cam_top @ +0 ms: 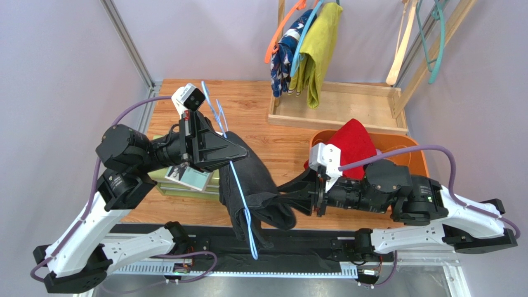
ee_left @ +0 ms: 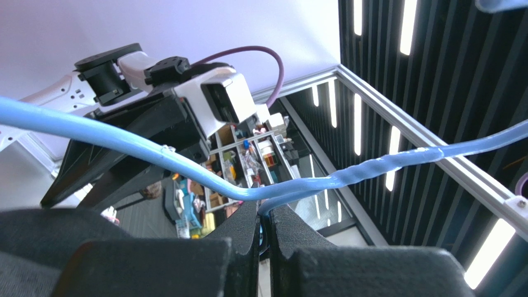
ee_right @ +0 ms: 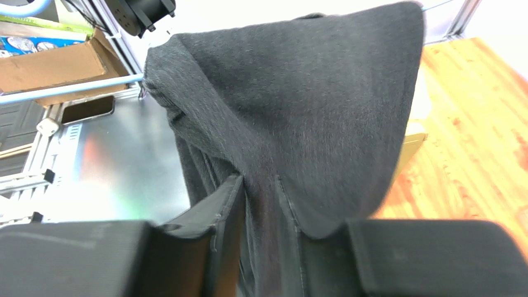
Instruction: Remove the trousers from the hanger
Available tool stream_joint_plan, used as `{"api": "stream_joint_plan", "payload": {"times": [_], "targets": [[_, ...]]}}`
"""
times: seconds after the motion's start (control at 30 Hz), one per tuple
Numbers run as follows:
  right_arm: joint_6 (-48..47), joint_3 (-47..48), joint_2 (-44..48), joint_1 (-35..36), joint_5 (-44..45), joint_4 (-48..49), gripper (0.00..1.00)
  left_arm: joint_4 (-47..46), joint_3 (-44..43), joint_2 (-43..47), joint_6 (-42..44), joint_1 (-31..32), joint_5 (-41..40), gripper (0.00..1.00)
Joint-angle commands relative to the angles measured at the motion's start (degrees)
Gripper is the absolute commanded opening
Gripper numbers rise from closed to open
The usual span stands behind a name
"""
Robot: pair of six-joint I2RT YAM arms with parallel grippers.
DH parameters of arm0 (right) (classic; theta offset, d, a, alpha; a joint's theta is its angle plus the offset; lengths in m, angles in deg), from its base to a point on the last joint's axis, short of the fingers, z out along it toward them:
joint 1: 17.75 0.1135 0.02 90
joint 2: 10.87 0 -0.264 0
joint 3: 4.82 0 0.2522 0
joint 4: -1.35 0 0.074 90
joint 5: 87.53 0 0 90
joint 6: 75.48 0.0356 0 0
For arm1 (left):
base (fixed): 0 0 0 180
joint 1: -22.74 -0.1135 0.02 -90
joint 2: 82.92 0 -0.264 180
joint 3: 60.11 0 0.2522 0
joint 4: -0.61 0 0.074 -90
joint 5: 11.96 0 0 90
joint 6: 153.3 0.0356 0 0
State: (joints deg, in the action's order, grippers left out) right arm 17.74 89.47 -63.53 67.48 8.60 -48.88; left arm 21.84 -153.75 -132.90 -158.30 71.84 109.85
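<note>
Pale lilac walls (cam_top: pixel 62 74) and a metal frame (cam_top: pixel 127 43) enclose a grainy wooden table (cam_top: pixel 272 139). On the left, the left gripper (ee_left: pixel 265 232) is clamped fully closed on a thin blue hanger (ee_left: pixel 372 168). Soft, felt-like black trousers (ee_right: pixel 297 111) drape over that hanger in mid-air above the table's near edge. The right gripper (ee_right: pixel 257 195) pinches a fold of them, jaws narrowly parted by cloth. Further right, red trousers (cam_top: pixel 354 141) lie heaped in an orange basket (cam_top: pixel 322 135); navy patterned trousers (cam_top: pixel 286 55) and yellow-green trousers (cam_top: pixel 319 49) hang behind.
</note>
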Motion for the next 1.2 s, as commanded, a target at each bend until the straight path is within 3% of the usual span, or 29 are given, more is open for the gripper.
{"api": "stream_joint_plan", "payload": {"times": [0.0, 0.37, 0.67, 1.17], "targets": [[1.87, -2.48, -1.65, 1.86, 0.19, 5.35, 0.34, -7.2, -3.44, -1.17, -3.0, 0.03, -1.75, 0.0], [1.79, -4.77, -3.94, 9.33, 8.27, 9.22, 0.58, -6.85, -9.42, -5.66, -3.17, 0.03, -1.05, 0.0], [0.82, -4.86, -5.43, 11.98, 19.44, 9.66, 0.58, -7.11, -10.74, -6.53, -3.08, 0.03, -0.61, 0.0], [-0.76, -8.9, 2.74, 11.98, 14.43, 6.15, 0.68, -7.2, -11.27, -7.59, -3.26, 0.03, 0.44, 0.0]]}}
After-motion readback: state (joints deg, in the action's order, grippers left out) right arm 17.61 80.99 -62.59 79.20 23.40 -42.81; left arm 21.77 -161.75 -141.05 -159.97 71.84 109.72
